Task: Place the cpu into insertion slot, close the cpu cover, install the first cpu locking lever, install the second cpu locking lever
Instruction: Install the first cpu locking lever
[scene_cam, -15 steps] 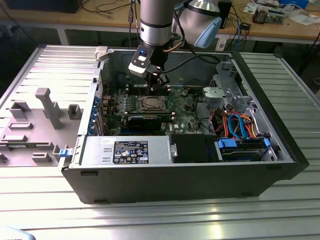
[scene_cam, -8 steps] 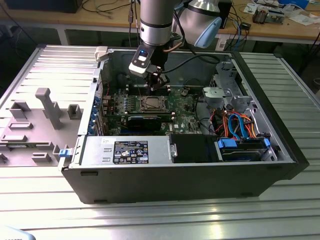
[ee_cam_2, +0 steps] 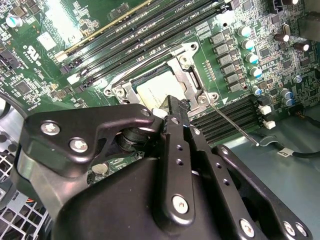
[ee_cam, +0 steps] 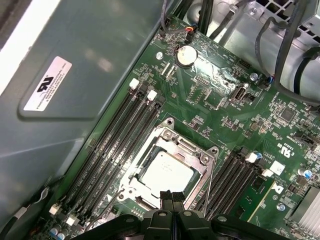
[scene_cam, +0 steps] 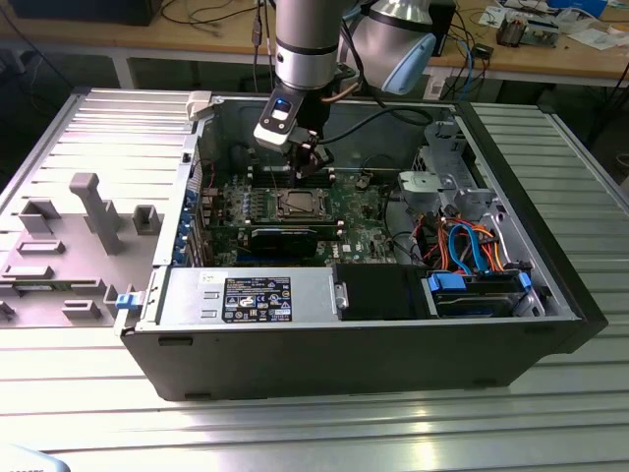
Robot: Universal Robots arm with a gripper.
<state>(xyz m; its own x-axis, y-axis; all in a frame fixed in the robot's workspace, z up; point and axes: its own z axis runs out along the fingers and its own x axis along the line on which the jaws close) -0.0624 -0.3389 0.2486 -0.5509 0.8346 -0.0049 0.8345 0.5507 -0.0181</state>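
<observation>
The cpu [ee_cam: 165, 172] lies flat in the insertion slot [ee_cam: 166, 132] on the green board, silvery top up. The silver cpu cover [ee_cam: 194, 150] lies down around it as a frame. A thin wire locking lever [ee_cam_2: 235, 125] runs out from the socket corner over the black memory slots; in the first wrist view a lever [ee_cam: 209, 180] runs along the socket's side. My gripper [ee_cam: 171, 196] hangs just above the socket's edge, its two black fingers pressed together with nothing between them. In the exterior view the gripper [scene_cam: 305, 167] is right over the cpu [scene_cam: 295, 205]. The second wrist view has a fingertip [ee_cam_2: 176, 106] at the chip's [ee_cam_2: 152, 90] edge.
The open computer case [scene_cam: 373, 344] lies on a ribbed metal table. Long black memory slots [ee_cam: 117, 135] flank the socket on both sides. A drive cage with blue and orange cables [scene_cam: 472, 246] fills the exterior view's right. A grey fixture [scene_cam: 93, 211] stands outside at the left.
</observation>
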